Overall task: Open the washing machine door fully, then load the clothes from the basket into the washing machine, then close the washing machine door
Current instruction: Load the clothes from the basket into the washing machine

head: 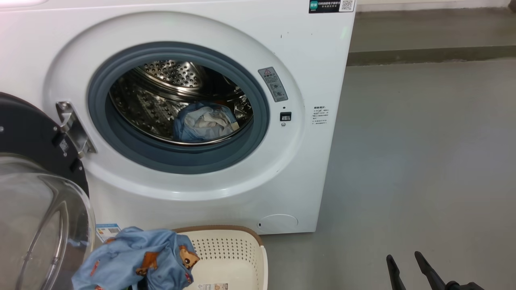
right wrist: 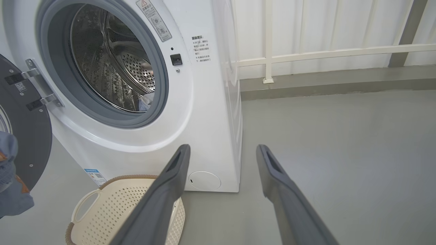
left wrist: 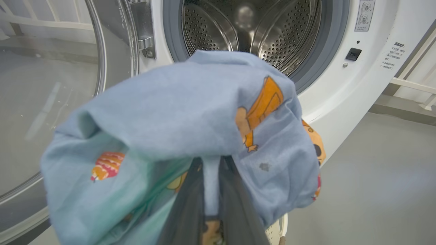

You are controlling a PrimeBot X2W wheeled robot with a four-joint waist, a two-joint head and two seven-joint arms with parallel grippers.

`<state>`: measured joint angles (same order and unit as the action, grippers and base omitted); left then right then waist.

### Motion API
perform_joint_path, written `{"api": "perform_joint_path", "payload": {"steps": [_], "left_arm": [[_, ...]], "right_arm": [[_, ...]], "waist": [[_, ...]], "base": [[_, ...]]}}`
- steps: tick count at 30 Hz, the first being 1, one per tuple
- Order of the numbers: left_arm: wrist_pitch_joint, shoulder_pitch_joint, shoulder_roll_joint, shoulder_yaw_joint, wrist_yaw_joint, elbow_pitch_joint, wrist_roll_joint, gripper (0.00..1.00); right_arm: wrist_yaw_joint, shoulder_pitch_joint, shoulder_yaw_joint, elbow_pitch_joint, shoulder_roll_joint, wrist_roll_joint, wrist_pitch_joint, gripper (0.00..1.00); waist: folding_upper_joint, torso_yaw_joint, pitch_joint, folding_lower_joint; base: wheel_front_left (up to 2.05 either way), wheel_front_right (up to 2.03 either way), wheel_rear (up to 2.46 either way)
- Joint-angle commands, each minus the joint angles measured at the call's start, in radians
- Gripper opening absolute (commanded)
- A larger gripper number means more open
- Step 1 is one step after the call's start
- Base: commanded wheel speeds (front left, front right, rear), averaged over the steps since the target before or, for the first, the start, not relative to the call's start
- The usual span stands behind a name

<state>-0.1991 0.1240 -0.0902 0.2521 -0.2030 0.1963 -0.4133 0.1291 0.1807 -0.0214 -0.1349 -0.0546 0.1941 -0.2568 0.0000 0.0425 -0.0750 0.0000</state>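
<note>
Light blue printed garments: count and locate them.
2. One garment lies in the steel perforated drum; the other garment hangs from the left gripper by the cream perforated basket. More may hide.

Basket (head: 229, 251) before washing machine (head: 310, 64), door (head: 24, 129) at left; clothes (head: 125, 259) in drum (head: 169, 76) and above basket.

Bright, even light, shadows soft. Pink flare at the top-left corner of the washer (head: 306, 169) in head view, and a faint bluish patch on the floor (head: 423, 161). Drum (head: 169, 92) steel glints, with a hot spot deep inside in left wrist view. Door glass (head: 36, 225) shows pale reflections. Cloth (left wrist: 170, 112) and left fingers (left wrist: 235, 211) sit close to the lens and look soft. Right fingers (right wrist: 293, 211) blur low down. Rail (right wrist: 323, 52) bows from wide-angle distortion.
</note>
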Motion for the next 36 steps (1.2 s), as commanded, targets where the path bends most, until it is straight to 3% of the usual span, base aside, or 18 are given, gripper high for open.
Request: {"api": "perform_joint_path", "payload": {"steps": [1,17,27,36], "left_arm": [[-0.001,-0.021,-0.009,-0.029,-0.007,-0.033,0.009,0.00],[-0.019,-0.181,0.010,0.005,0.019,0.030,0.002,0.00],[-0.040,-0.384,-0.001,-0.025,0.040,0.151,-0.002,0.00],[-0.053,-0.616,-0.063,-0.096,0.051,0.304,-0.008,0.00]], "right_arm": [[0.002,-0.043,0.023,0.026,-0.005,0.003,-0.005,1.00],[0.002,-0.074,0.038,0.031,0.000,0.010,-0.005,1.00],[0.002,-0.128,0.041,0.038,0.003,0.018,-0.005,1.00],[0.002,-0.190,0.054,0.043,0.004,0.044,-0.005,1.00]], "waist": [[0.0000,-0.002,0.005,0.0000],[0.0000,-0.052,0.083,0.0000],[0.0000,-0.157,0.172,0.0000],[0.0000,-0.288,0.272,0.0000]], "base": [[0.00,0.00,0.00],[0.00,0.00,0.00],[0.00,0.00,0.00],[0.00,0.00,0.00]]}}
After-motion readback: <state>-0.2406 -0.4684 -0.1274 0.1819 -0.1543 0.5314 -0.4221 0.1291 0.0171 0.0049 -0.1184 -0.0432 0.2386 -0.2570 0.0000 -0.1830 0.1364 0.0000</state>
